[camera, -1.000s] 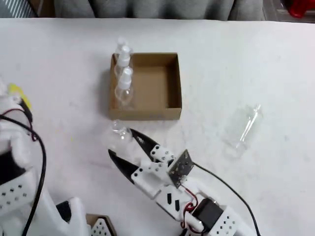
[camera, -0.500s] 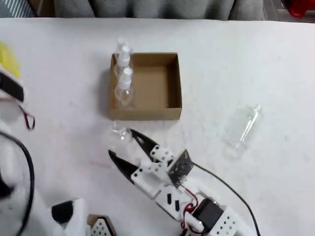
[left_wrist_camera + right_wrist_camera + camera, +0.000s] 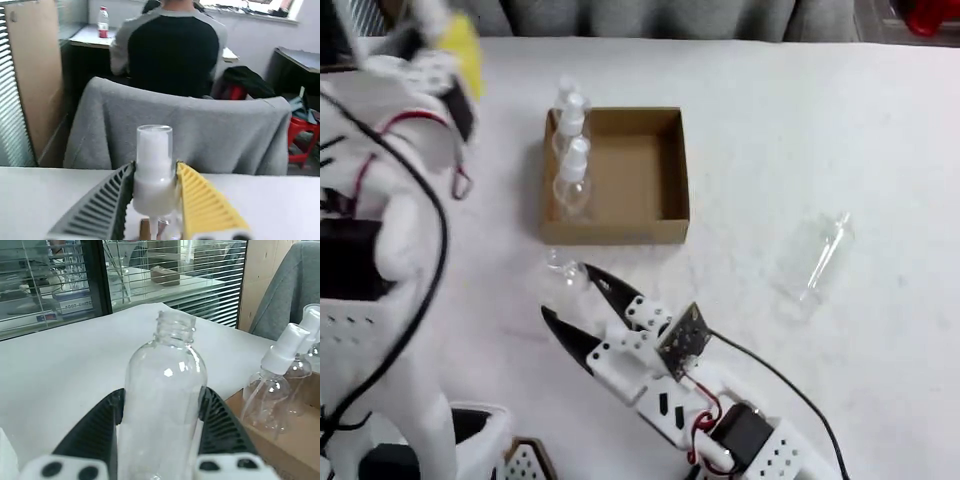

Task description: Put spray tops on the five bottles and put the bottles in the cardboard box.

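Observation:
My right gripper sits near the table's front, its black fingers shut on either side of an upright clear bottle with an open neck. The bottle stands just in front of the cardboard box. Inside the box, capped spray bottles stand along its left wall, and the right wrist view shows them beside the held bottle. My left gripper is raised at the far left and is shut on a white spray top. Its yellow finger is blurred.
A second clear bottle without a top lies on its side to the right of the box. The white tabletop is open around it. A grey-covered chair stands beyond the table's far edge.
The left arm swung up from the low left edge toward the far left of the table. The right arm and its bottle stayed put.

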Available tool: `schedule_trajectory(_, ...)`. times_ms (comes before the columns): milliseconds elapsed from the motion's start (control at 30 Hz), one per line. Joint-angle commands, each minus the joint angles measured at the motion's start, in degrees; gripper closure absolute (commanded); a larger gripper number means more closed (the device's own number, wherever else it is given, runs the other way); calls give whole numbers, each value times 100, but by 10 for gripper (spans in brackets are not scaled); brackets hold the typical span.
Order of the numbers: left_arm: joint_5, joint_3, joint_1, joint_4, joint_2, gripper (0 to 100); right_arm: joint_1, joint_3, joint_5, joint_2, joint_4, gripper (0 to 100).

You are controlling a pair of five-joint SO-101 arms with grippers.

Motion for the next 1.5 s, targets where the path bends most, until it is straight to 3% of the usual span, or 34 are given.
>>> schedule_trajectory(0,-97,-316,646,404,-338,977,-57,53,70,-48,-4,984)
schedule_trajectory(167,-97,-299,945,897,-778,977,-57,53,70,-48,-4,984)
schedule_trajectory(567,-88,-273,734,1266,-1534,978,-57,53,70,-48,4,984)
schedule_trajectory(867,-88,1143,681,1037,-2905,978,-57,53,70,-48,13,984)
schedule_trajectory(1067,-88,2637,681,-264,-3960,978,-57,53,70,-48,92,984)
schedule_trajectory(1333,-88,3815,699,-1952,-4110,978,-57,53,70,-48,92,984)
schedule_trajectory(1467,-88,4193,734,-2365,-4110,978,-57,53,70,-48,92,984)
